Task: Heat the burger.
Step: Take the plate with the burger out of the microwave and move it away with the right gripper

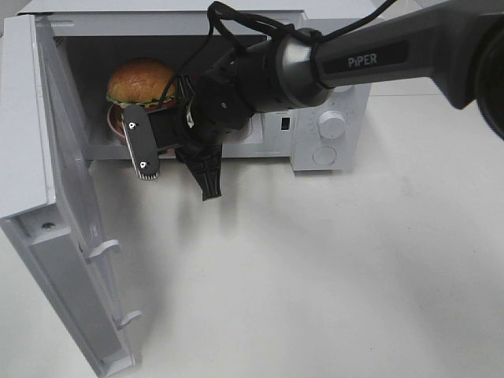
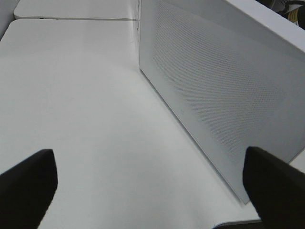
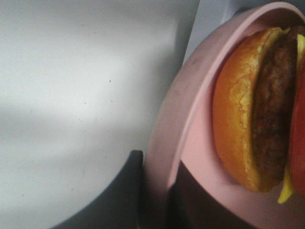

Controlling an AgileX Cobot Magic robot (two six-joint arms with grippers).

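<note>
Presently, findings as observed:

Microwave: white microwave (image 1: 315, 118) stands at the far edge of the table (image 1: 331, 268), its door (image 1: 55, 220) swung fully open toward the near left corner.
Burger: the burger (image 1: 140, 83) sits inside the cavity, at its left side, on a pink plate (image 3: 190, 124). Bun, patty, tomato and cheese show in the right wrist view.
Plate: its rim lies at the cavity's front opening; the burger rests on it, upright.
Right gripper: the right gripper (image 1: 130, 130) reaches across from the right side into the oven mouth. Its jaws are drawn close together, pinched on the plate rim; one finger (image 3: 119, 191) lies under the rim.
Left gripper: the left gripper (image 2: 152, 191) has its fingers (image 2: 26, 183) spread wide apart, nothing between them. It hovers over bare table beside the outer perforated face of the open door (image 2: 224, 100).
Controls: two round knobs (image 1: 332, 124) sit on the microwave's right-hand panel.
</note>
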